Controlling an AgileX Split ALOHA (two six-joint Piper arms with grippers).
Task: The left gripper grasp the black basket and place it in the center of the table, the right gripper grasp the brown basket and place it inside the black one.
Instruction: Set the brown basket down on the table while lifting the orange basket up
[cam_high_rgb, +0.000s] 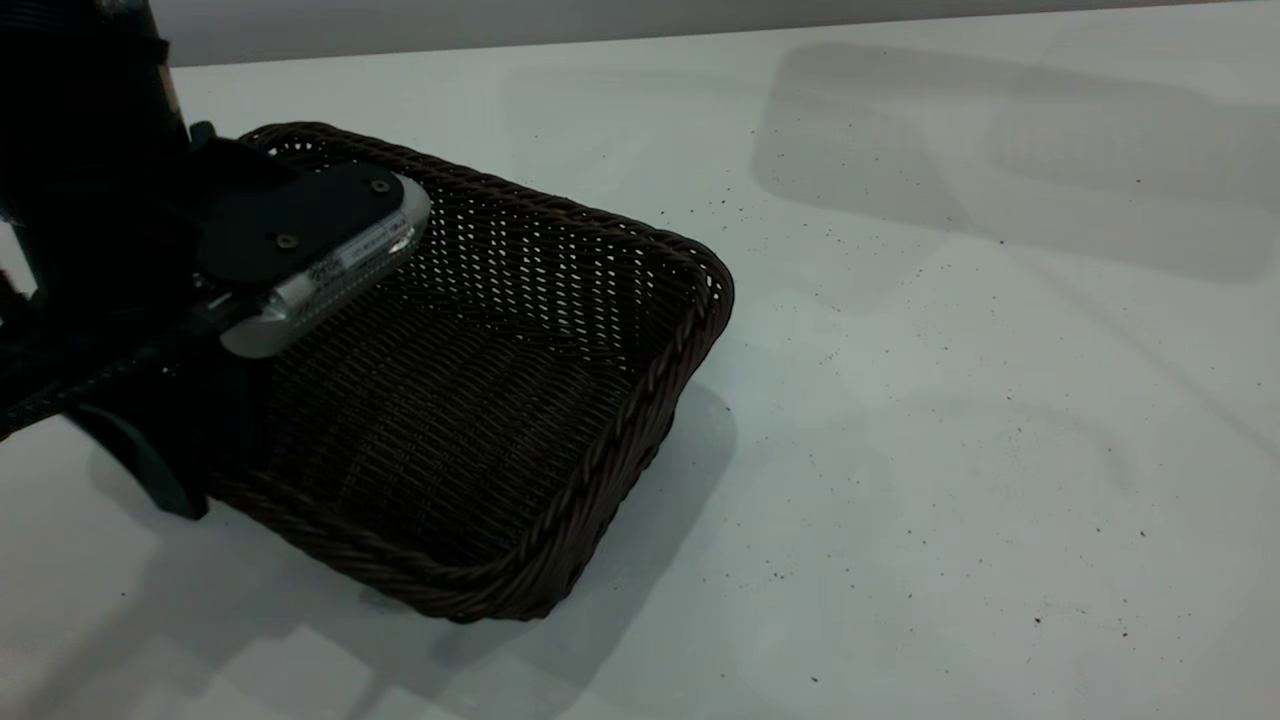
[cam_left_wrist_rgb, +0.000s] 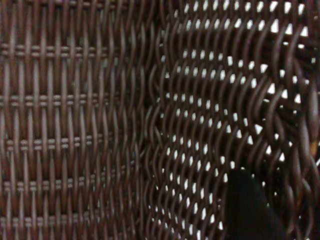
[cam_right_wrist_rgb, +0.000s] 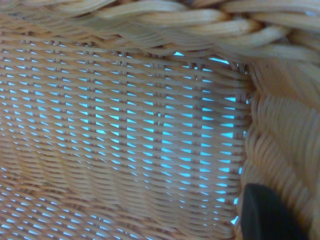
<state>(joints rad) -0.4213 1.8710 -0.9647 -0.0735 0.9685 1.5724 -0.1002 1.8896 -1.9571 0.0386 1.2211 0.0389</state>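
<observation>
1. The table (cam_high_rgb: 950, 400) is the largest thing in the exterior view: a white, smooth top scattered with tiny dark specks, with soft shadows lying across its far right part.

2. The black basket (cam_high_rgb: 480, 400) sits at the left of that view. It is tilted: the side by the arm is raised, while the braided rim nearest the camera rests on or close to the table, with a shadow under the right side. Light shows through its far woven wall.

3. The left arm comes in from the left edge, its wrist housing over the basket's left part. The left gripper (cam_high_rgb: 185, 455) is at the basket's left rim; one dark finger (cam_high_rgb: 150, 470) points down outside the wall. In the left wrist view the dark weave fills the picture, and one black fingertip (cam_left_wrist_rgb: 247, 210) lies against the wall inside. The fingers appear closed on that wall.

4. The brown basket (cam_right_wrist_rgb: 140, 125) shows only in the right wrist view, filling it with orange-tan weave and braided rim; where it stands cannot be told.

5. Of the right gripper, only one dark fingertip (cam_right_wrist_rgb: 265, 215) shows, close against the brown basket's wall. Whether it grips cannot be told.
</observation>
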